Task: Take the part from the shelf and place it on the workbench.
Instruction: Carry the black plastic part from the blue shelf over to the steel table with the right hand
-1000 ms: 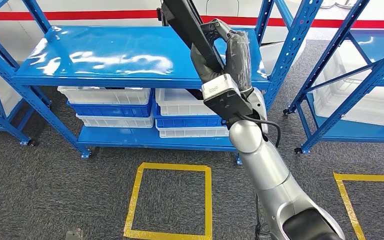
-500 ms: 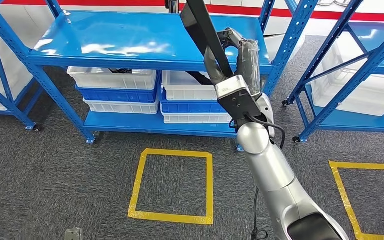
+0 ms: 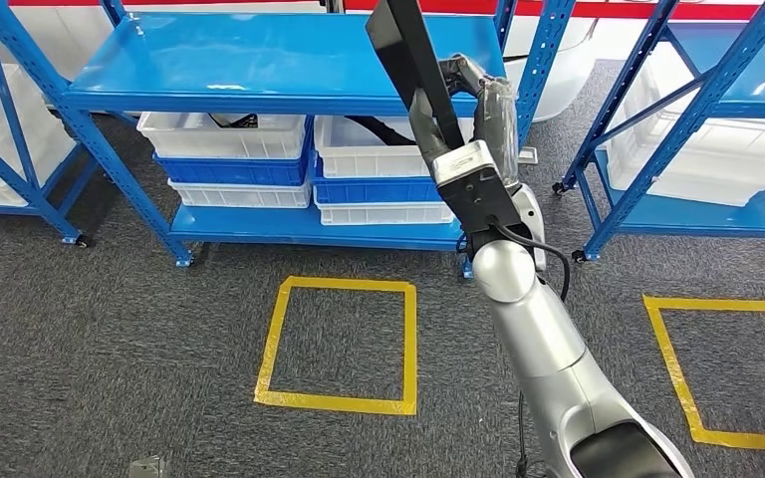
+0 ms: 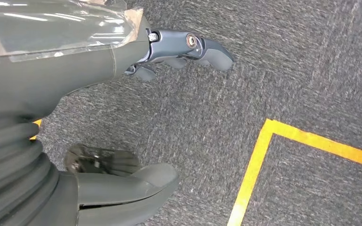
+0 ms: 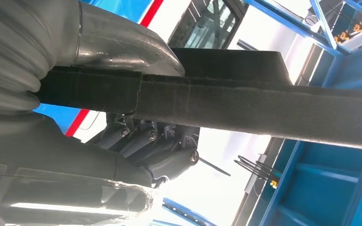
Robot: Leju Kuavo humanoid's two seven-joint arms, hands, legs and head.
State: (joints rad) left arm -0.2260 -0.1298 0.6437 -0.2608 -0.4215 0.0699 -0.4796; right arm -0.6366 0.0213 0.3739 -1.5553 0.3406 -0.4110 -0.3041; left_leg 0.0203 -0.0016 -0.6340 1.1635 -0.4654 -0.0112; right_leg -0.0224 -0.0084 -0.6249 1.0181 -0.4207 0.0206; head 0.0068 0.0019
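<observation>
Black stiff bar point(image 3: 410, 62), probably light, is sticking up toward 11 o'clock from the right hand point(image 3: 468, 105), fingers wrapping its lower end; the long lever could twist. Left wrist: left hand point(image 4: 122, 117) is hanging over carpet, fingers apart. Right wrist: thumb and fingers point(image 5: 141, 141) are clamping the bar.

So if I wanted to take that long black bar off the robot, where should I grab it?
Probably the free upper end of the black bar, from above: the right hand wraps its lower stretch, thumb on one flat face and fingers on the other. It is long, flat and tilted, so pinching its flat faces should be steadiest.
</observation>
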